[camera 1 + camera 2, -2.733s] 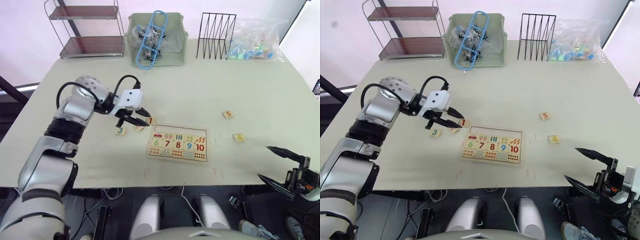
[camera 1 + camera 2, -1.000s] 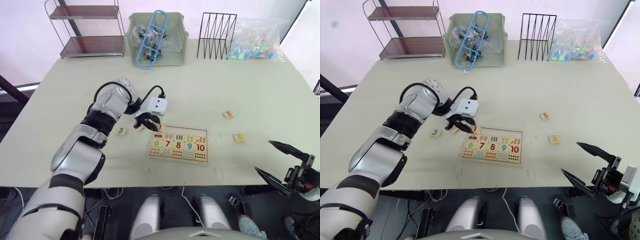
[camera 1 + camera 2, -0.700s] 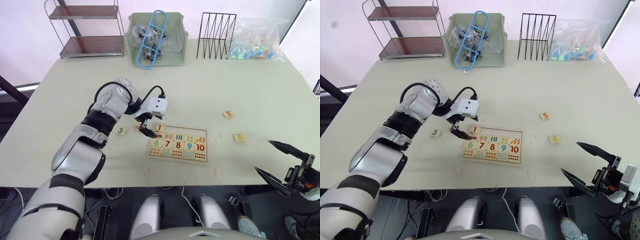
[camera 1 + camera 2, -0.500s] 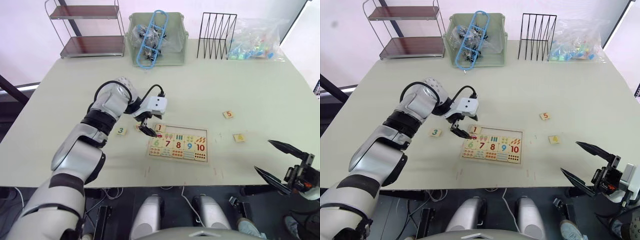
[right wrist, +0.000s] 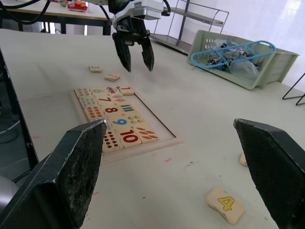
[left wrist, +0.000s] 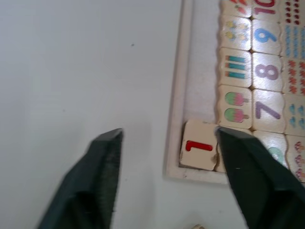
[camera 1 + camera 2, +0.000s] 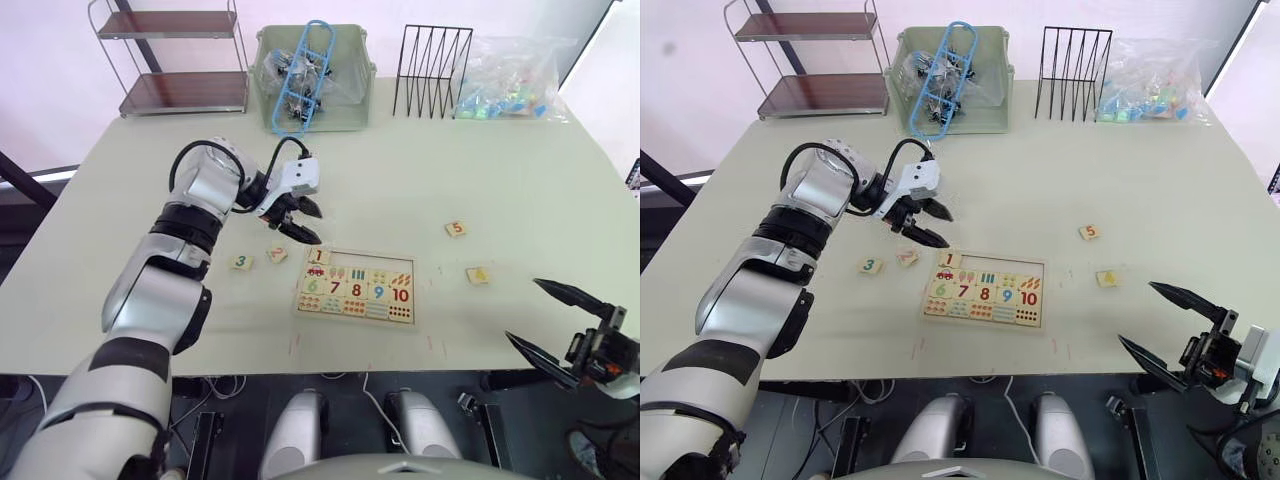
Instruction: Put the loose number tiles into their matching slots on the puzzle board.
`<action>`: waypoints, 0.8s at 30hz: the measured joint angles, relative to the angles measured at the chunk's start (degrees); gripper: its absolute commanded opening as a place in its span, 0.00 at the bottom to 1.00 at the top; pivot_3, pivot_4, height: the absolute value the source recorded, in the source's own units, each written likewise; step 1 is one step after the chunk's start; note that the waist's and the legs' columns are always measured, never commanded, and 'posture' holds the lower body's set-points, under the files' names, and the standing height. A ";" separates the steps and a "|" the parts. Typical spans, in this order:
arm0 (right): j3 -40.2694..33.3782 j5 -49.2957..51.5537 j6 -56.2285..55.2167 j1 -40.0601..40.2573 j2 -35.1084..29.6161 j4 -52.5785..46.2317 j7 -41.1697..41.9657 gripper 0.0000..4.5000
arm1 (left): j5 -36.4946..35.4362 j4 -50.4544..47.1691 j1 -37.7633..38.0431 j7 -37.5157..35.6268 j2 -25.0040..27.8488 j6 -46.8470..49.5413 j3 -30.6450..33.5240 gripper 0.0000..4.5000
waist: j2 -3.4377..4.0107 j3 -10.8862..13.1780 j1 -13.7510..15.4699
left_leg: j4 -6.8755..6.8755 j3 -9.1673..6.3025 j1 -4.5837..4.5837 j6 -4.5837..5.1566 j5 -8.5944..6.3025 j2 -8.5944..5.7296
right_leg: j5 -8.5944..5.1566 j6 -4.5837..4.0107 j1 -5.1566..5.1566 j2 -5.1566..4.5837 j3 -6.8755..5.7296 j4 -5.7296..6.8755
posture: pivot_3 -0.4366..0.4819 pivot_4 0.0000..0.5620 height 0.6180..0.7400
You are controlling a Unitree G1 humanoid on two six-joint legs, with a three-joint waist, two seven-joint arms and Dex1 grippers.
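While its long axis runs left–right, puzzle board (image 7: 356, 286) lies flat, left pincer (image 7: 303, 222) apart, empty.

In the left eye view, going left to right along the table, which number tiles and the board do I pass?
3 tile → 2 tile → puzzle board, holding the 1 tile → 5 tile → 4 tile.

Tile 1 (image 7: 318, 256) now slotted in board corner — left end effector (image 7: 302, 222) released, lifted away
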 measured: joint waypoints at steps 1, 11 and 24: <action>0.00 0.00 -0.01 -0.01 0.00 0.00 0.01 1.00 | 0.00 0.23 0.00 0.14 0.02 -0.41 0.05 0.32 | 0.00 0.00 0.01 | 0.00 0.00 0.00 0.00 0.00 0.00 | 0.00 0.00 0.00 0.00 0.01 0.00 | 0.48 0.27 1.00; 0.04 0.00 -0.14 -0.58 0.00 0.25 0.56 1.00 | 0.01 2.04 3.37 2.38 -0.53 -6.09 0.72 0.02 | 0.00 0.00 0.04 | 0.01 0.00 0.00 0.00 0.00 -0.01 | 0.00 0.00 0.00 -0.01 0.01 0.01 | 0.48 0.27 1.00; 0.05 -0.04 -0.30 0.06 0.09 0.22 0.41 1.00 | 1.24 7.30 4.82 5.37 -2.08 -16.78 0.68 0.02 | 0.00 0.00 0.06 | 0.01 0.02 0.01 0.00 0.00 -0.02 | 0.01 0.00 0.00 -0.01 0.01 0.02 | 0.48 0.27 1.00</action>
